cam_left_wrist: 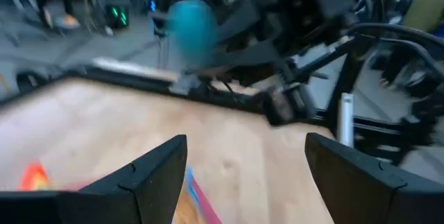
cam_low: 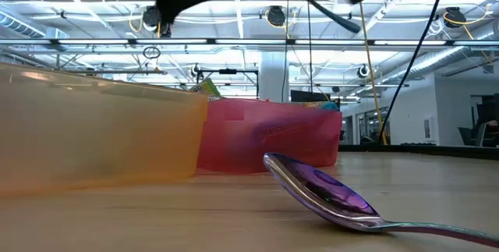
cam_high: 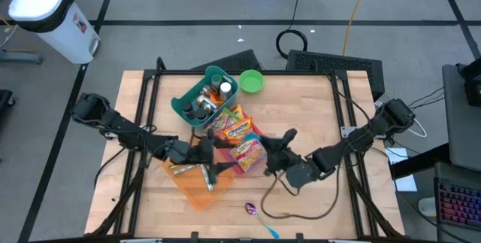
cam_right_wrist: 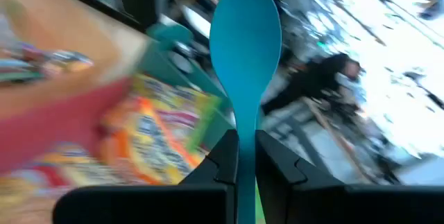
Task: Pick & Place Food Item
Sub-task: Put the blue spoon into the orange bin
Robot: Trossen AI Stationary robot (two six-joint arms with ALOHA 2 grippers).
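Note:
My right gripper [cam_right_wrist: 239,160] is shut on a teal spoon [cam_right_wrist: 244,37] and holds it above the middle of the table [cam_high: 316,107]. The spoon's bowl also shows in the left wrist view [cam_left_wrist: 191,23]. Bright snack packets [cam_high: 239,141] lie in a red tray [cam_low: 269,139] beside an orange bin [cam_high: 197,184]. My left gripper [cam_high: 213,159] hangs open over the orange bin, its fingers [cam_left_wrist: 156,179] empty. A shiny purple-tinted metal spoon [cam_low: 327,193] lies on the table near the front edge. My right gripper pinches the teal spoon's handle [cam_right_wrist: 243,141] between its two fingers. The spoon lies along the fingers and sticks out ahead of them, with its bowl [cam_right_wrist: 244,23] at the free end. The fingers come in about level from the table's right side. The spoon is lifted clear of the table.
A teal basket [cam_high: 204,96] with bottles stands at the back, and a green bowl [cam_high: 251,82] sits to its right. A dark cable [cam_high: 301,214] loops on the table near the front. Bare wood lies at the table's right and far left.

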